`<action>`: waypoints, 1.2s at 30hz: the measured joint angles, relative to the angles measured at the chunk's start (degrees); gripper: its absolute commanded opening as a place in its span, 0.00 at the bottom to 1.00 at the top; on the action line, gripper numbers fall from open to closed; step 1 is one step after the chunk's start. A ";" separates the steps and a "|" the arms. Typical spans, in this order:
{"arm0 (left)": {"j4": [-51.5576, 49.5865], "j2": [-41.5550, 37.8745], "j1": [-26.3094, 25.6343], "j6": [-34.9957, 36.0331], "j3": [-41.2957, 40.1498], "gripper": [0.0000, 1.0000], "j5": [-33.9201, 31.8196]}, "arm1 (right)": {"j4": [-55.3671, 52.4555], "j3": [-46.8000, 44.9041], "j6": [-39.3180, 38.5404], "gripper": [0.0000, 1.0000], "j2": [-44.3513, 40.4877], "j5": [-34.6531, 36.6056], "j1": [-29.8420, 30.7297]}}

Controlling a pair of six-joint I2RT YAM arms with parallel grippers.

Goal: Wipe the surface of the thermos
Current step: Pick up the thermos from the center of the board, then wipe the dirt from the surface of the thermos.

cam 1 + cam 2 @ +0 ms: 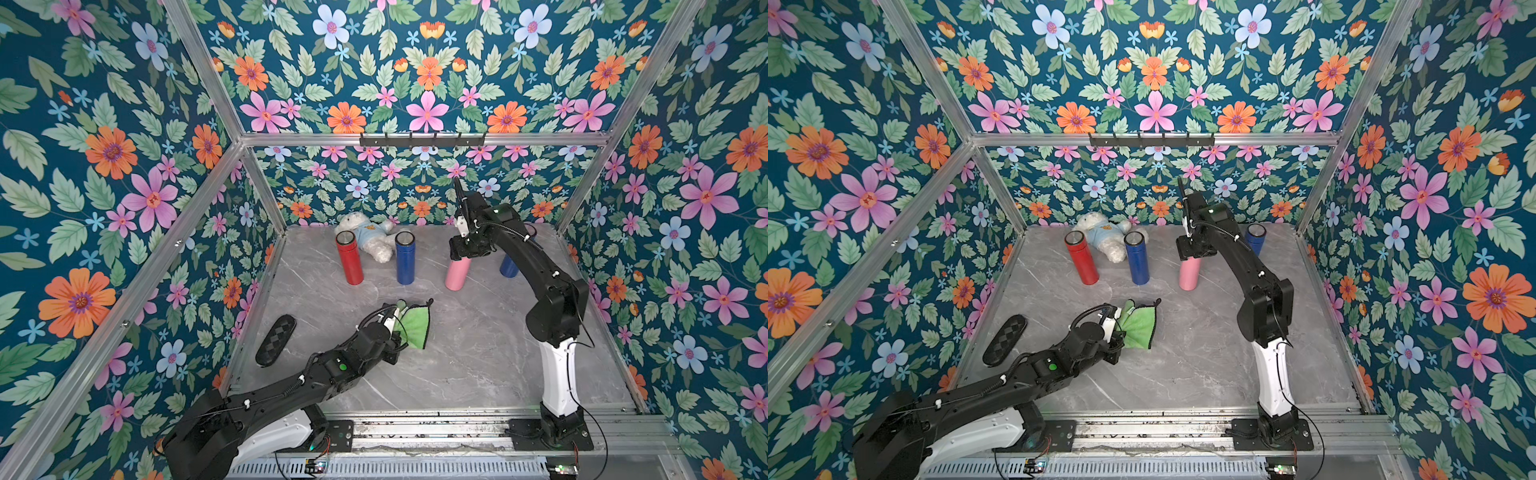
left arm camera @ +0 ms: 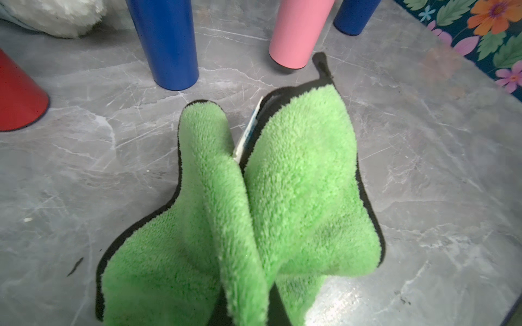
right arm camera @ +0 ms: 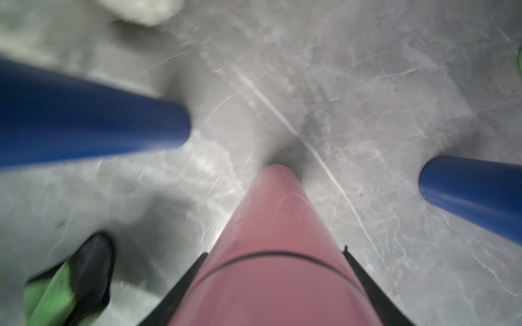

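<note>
A pink thermos [image 1: 457, 275] [image 1: 1188, 275] [image 2: 296, 34] is held upright just off the grey marble table, right of centre at the back. My right gripper [image 1: 466, 251] [image 1: 1194, 251] [image 3: 274, 251] comes down over its top; in the right wrist view a black finger presses each side of the pink body [image 3: 276, 220], so it is shut on it. My left gripper [image 1: 397, 328] [image 1: 1121, 328] [image 2: 248, 310] is shut on a fluffy green cloth [image 1: 415, 326] [image 1: 1140, 326] [image 2: 296, 183] with a black edge, held low near the table's middle, in front of the thermoses and apart from them.
A red thermos [image 1: 349, 262], a blue thermos [image 1: 405, 259] and another blue one [image 1: 509, 266] behind my right arm stand at the back. A white plush bear [image 1: 365, 237] lies behind them. A black oval case [image 1: 275, 340] lies at the left edge.
</note>
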 measured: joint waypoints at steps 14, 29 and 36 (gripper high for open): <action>18.64 -7.65 6.03 -9.03 -4.96 0.00 13.03 | 17.03 -38.99 -8.37 0.00 -27.71 -2.84 12.98; 30.75 8.79 14.34 -16.94 2.36 0.00 35.67 | 23.04 -45.46 -9.51 0.00 -29.31 -3.21 22.84; 32.87 10.23 14.38 -19.74 3.67 0.00 38.12 | 22.14 -44.85 -8.96 0.00 -26.91 -0.79 23.54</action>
